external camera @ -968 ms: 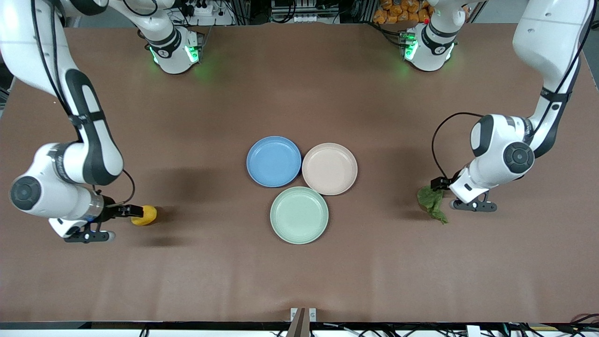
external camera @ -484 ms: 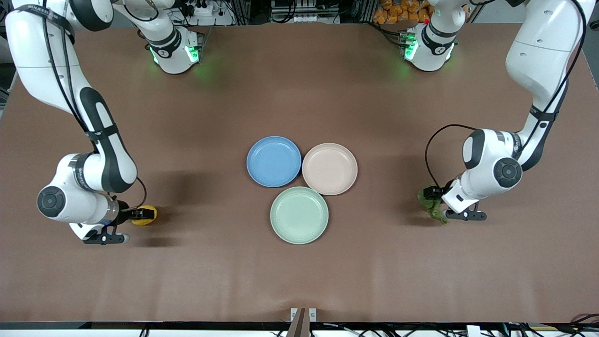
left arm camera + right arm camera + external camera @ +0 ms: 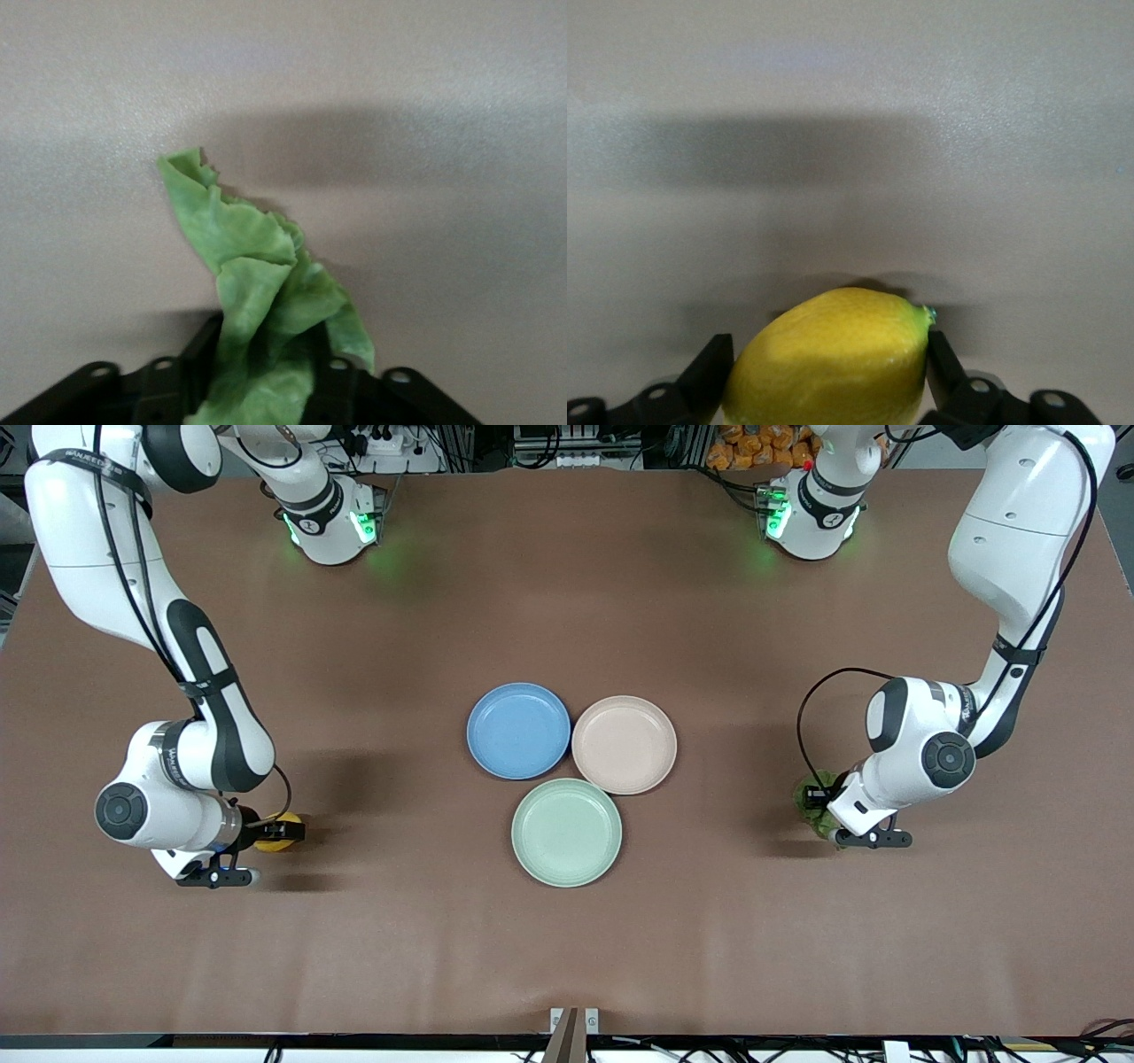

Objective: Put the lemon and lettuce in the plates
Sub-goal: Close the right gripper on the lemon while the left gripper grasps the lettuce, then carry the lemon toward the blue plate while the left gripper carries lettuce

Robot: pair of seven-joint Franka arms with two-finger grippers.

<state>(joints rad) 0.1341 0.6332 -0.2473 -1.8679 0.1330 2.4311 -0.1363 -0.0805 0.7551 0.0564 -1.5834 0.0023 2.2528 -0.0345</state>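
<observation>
The yellow lemon [image 3: 285, 836] lies on the table toward the right arm's end. My right gripper [image 3: 282, 832] is down at it. In the right wrist view the lemon [image 3: 833, 359] fills the gap between the two black fingers [image 3: 713, 367], which touch both of its ends. The green lettuce [image 3: 810, 798] is bunched up toward the left arm's end, and my left gripper [image 3: 820, 804] is closing on it. In the left wrist view the leaf [image 3: 257, 292] stands crumpled between the fingers. The blue plate [image 3: 518, 731] and the beige-pink plate [image 3: 624, 744] sit side by side mid-table, both empty.
A pale mint-green plate [image 3: 566, 832] sits nearer the front camera, touching both other plates. The brown tabletop [image 3: 567, 957] stretches wide between the plates and each gripper.
Both arms have swung toward the table's middle. The right gripper has slid over the lemon, which shifted slightly. The lettuce, flat before, is now bunched up in the left gripper.
</observation>
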